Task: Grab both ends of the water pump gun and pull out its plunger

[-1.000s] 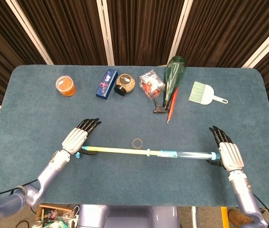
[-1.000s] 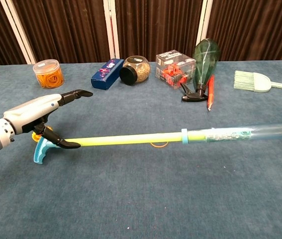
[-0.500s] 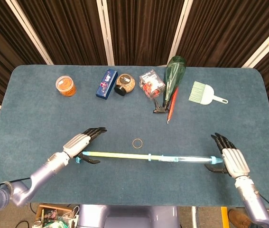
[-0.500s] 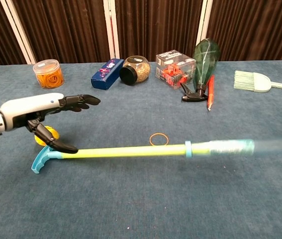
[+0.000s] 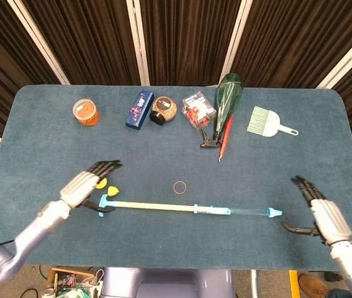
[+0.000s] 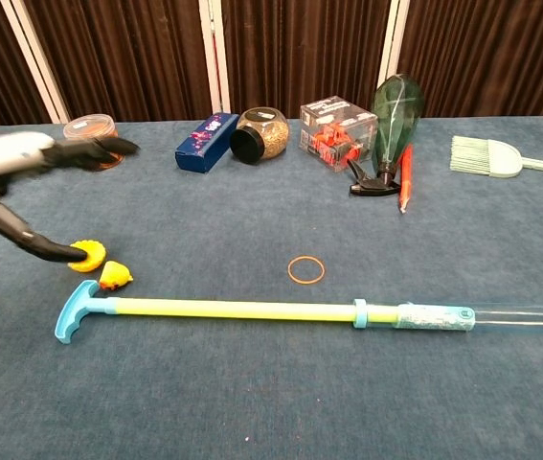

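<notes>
The blue carpeted worktop [image 5: 45,124] carries the long water pump gun [image 5: 188,208] with its yellow plunger rod, blue T-handle and clear barrel, lying flat between the two sets of fingers, plunger drawn far out. The left hand [image 5: 82,184] is just beside the T-handle, fingers spread and holding nothing. The right hand [image 5: 326,214] is near the barrel tip, fingers also apart and empty. To finish cleanly, withdraw both hands straight outward, clear of the gun. Two small yellow pieces [image 6: 99,266] lie beside the left fingers [image 5: 104,166]; avoid them.

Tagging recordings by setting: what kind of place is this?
Probably a lab or staged teleoperation booth, not a home: a blue felt-covered table, dark curtains closing it in, and unrelated props in a row, such as a jar of rubber bands and a dustpan brush.
</notes>
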